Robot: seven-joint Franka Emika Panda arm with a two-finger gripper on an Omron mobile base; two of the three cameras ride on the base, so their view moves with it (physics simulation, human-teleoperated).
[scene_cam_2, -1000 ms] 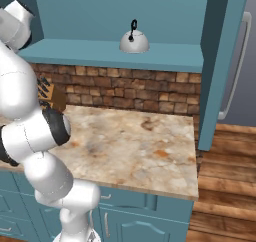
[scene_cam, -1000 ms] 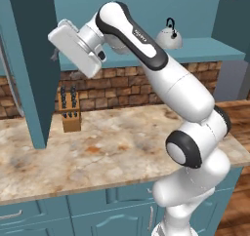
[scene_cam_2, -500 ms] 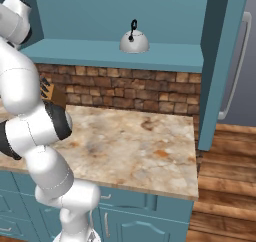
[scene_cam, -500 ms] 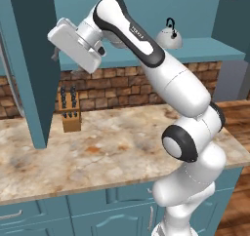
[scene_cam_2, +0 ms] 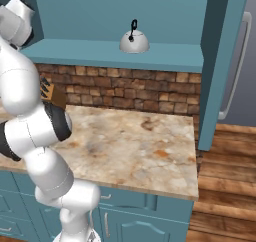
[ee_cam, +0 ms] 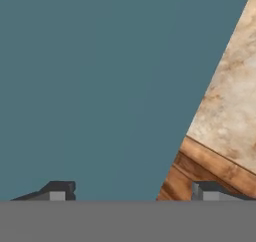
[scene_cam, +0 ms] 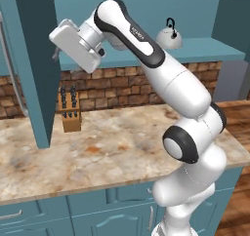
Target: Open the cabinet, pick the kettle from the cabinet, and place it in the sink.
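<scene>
**Kettle waits on the open cabinet shelf; end effector empty**

The cabinet [scene_cam: 29, 59] stands open, doors swung out either side above the marbled table [scene_cam_2: 135, 146]. You'll find the kettle [scene_cam_2: 134, 40] upright on the teal shelf [scene_cam_2: 165, 55], well apart from the end effector [ee_cam: 131, 190], whose fingers stand wide apart, holding nothing, up against the left door. Expect a rigid, light, smooth-sided body, likely slippery. Take the black looped handle [scene_cam: 170, 23] on top instead. A knife block [scene_cam: 68, 109] sits below.

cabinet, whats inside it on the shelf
The open cabinet holds the kettle alone on its teal shelf. The arm hides the shelf's left end in both base views.
</scene>
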